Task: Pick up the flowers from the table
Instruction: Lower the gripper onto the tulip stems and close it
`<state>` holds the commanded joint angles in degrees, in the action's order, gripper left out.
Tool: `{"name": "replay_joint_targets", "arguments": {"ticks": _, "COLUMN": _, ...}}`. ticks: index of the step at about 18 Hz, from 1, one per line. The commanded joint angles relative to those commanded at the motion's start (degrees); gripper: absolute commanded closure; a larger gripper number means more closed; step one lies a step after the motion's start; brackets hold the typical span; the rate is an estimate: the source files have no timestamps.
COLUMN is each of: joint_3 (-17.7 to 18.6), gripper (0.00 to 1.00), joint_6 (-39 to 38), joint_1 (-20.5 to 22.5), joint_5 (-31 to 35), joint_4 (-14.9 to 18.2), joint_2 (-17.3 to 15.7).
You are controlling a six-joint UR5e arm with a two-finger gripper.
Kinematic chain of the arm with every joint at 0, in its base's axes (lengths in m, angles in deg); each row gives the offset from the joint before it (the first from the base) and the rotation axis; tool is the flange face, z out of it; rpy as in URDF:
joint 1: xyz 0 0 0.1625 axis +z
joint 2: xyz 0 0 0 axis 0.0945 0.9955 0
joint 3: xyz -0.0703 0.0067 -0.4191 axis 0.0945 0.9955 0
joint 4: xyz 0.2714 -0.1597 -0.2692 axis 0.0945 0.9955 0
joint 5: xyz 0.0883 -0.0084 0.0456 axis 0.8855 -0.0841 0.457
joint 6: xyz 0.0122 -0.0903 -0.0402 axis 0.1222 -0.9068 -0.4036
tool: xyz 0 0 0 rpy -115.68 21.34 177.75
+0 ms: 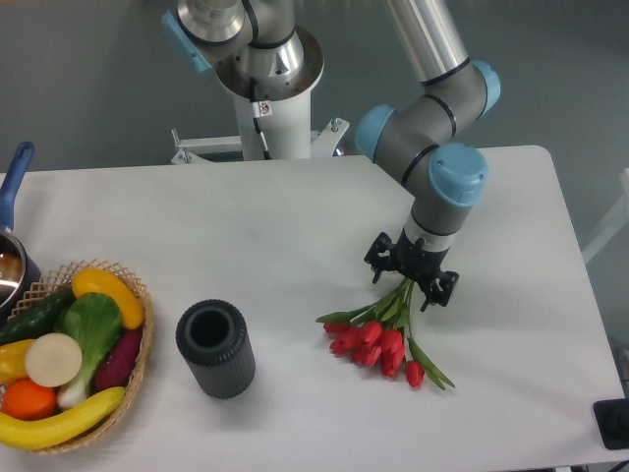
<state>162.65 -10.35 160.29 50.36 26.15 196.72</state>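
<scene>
The flowers, a small bunch of red tulips with thin green stems, lie on the white table right of centre, heads toward the front edge. My gripper is low over the stem end of the bunch, its black fingers spread to either side of the stems. The jaws stand open, straddling the stems without closing on them. The upper ends of the stems are hidden under the gripper.
A dark grey ribbed cylinder stands upright left of the tulips. A wicker basket with fruit and vegetables sits at the front left. A pot with a blue handle shows at the left edge. A black object is at the front right corner.
</scene>
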Motion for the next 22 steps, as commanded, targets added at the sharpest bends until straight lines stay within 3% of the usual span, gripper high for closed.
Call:
{"name": "replay_joint_targets", "arguments": {"ticks": 3, "joint_3": 0.0, "gripper": 0.04, "joint_6": 0.0, "joint_1": -0.1, "joint_5": 0.0, "joint_4": 0.0, "joint_2": 0.1}}
{"name": "replay_joint_targets", "arguments": {"ticks": 6, "joint_3": 0.0, "gripper": 0.31, "joint_6": 0.1, "joint_1": -0.1, "joint_5": 0.0, "joint_4": 0.0, "joint_2": 0.0}}
{"name": "replay_joint_targets", "arguments": {"ticks": 11, "joint_3": -0.1, "gripper": 0.5, "joint_6": 0.0, "joint_1": -0.1, "joint_5": 0.0, "joint_4": 0.0, "joint_2": -0.1}}
{"name": "replay_joint_targets", "arguments": {"ticks": 14, "joint_3": -0.2, "gripper": 0.54, "joint_6": 0.1, "joint_1": -0.1, "joint_5": 0.0, "joint_4": 0.0, "joint_2": -0.2}}
{"name": "replay_joint_targets", "arguments": {"ticks": 17, "joint_3": -0.4, "gripper": 0.66, "joint_6": 0.1, "joint_1": -0.1, "joint_5": 0.0, "joint_4": 0.1, "joint_2": -0.4}}
{"name": "replay_joint_targets", "arguments": {"ticks": 22, "joint_3": -0.6, "gripper": 0.69, "joint_6": -0.3, "joint_1": 0.0, "joint_5": 0.0, "joint_4": 0.2, "joint_2": -0.4}}
